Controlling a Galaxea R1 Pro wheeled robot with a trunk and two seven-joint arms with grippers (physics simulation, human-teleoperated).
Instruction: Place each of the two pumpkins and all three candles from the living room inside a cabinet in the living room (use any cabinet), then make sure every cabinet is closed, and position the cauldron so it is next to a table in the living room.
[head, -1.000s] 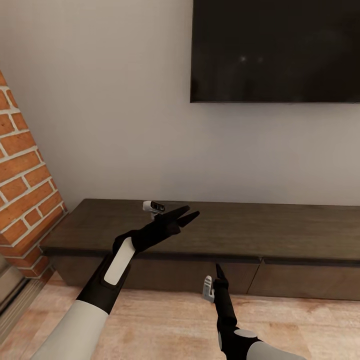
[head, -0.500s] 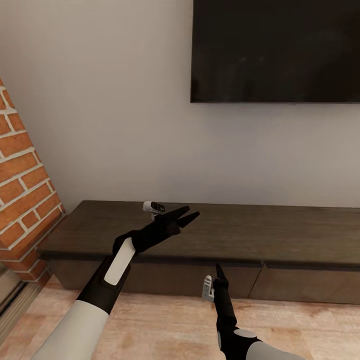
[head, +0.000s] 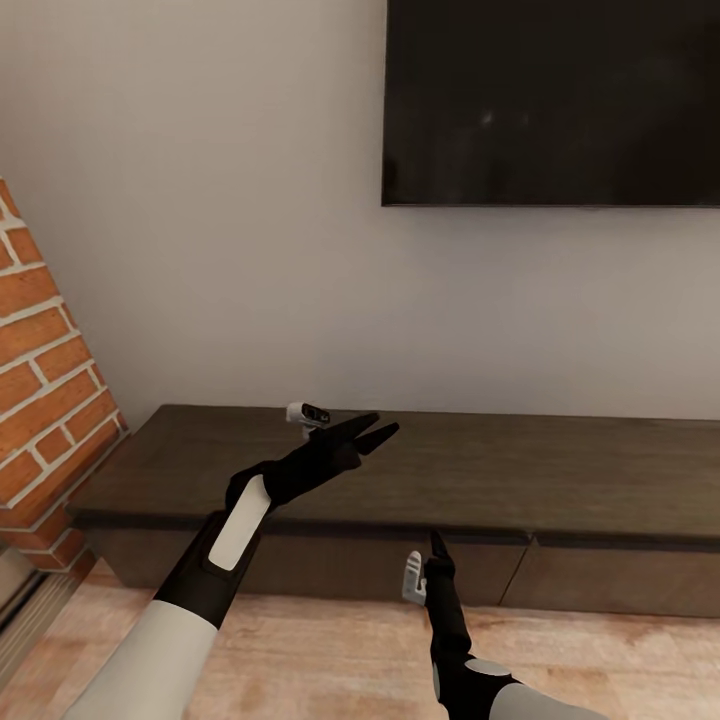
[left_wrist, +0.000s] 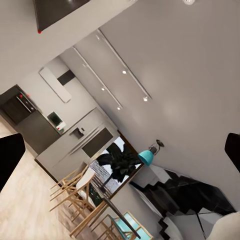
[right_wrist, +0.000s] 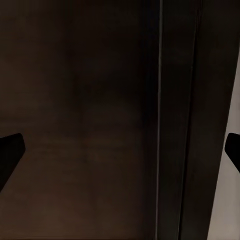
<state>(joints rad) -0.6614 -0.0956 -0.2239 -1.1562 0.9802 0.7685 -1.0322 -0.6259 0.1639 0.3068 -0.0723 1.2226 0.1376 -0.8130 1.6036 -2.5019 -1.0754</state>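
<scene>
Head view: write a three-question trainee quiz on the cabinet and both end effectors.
1. True or false: the drawer fronts of the cabinet sit flush and closed.
2. Multiple choice: the left end effector is (A) shut on a candle, (B) open and empty over the cabinet top, (C) inside a drawer.
3. Fill the blank: the right end effector points at the cabinet's ____, below the top's edge.

Key
1. True.
2. B.
3. Front: the right wrist view shows dark wood between spread fingertips.
</scene>
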